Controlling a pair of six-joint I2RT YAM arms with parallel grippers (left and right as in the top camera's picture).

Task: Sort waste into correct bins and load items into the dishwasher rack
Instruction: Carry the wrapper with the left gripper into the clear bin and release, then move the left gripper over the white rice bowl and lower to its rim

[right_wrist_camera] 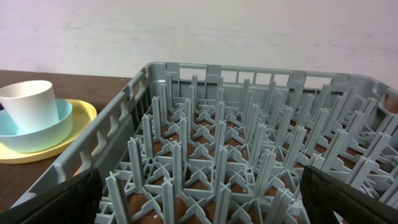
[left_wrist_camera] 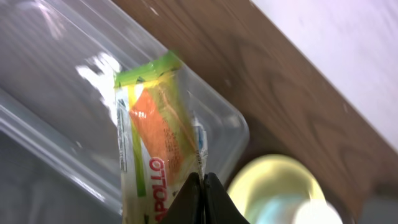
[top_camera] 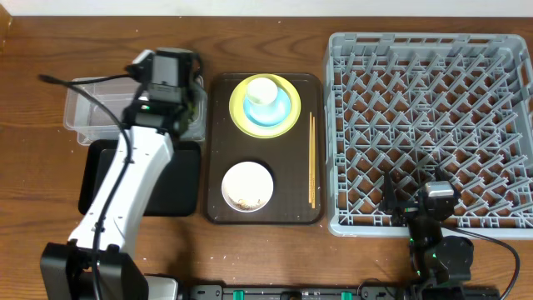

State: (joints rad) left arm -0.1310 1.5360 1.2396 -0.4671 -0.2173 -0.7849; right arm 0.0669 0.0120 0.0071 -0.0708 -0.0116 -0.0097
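Observation:
My left gripper is shut on the green-and-orange snack wrapper, pinching its edge over the right end of the clear tub. The black tray lies in front of the tub, partly under my left arm. On the yellow plate sits the light blue bowl with the cream cup in it. The white bowl holds rice-like scraps. The chopsticks lie beside the grey rack. My right gripper is open and empty over the rack's front edge. No tissue shows.
The plate, bowls and chopsticks rest on a dark brown serving tray between the bins and the rack. The right wrist view shows the cup, blue bowl and plate left of the rack wall.

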